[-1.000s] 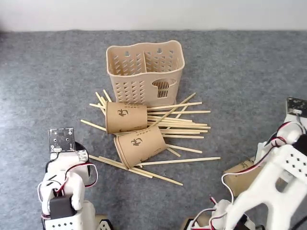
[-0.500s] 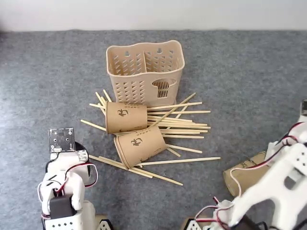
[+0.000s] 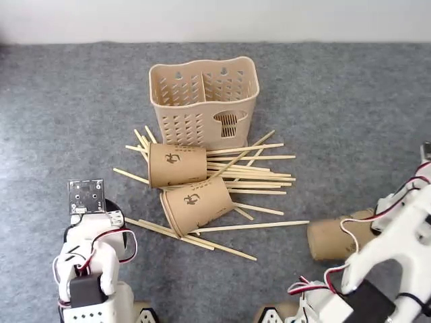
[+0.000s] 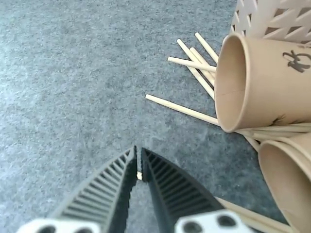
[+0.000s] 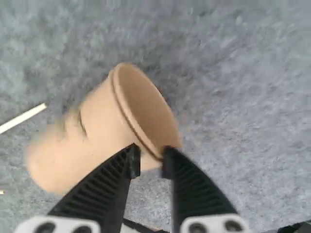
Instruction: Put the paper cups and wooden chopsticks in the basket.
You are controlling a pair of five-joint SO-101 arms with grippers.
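The beige slotted basket stands upright at the back of the grey mat. In front of it two paper cups lie on their sides among scattered wooden chopsticks. A third paper cup is at the right, tipped on its side, and my right gripper is shut on its rim. My left gripper is shut and empty, low over bare mat, short of the nearer cup and a loose chopstick.
The left arm sits at the front left and the right arm at the front right. One long chopstick points toward the held cup. Open mat lies left and right of the basket.
The right arm has moved only slightly, and the cup in its gripper has shifted slightly left and come into fuller view. The left arm, pile and basket have not moved.
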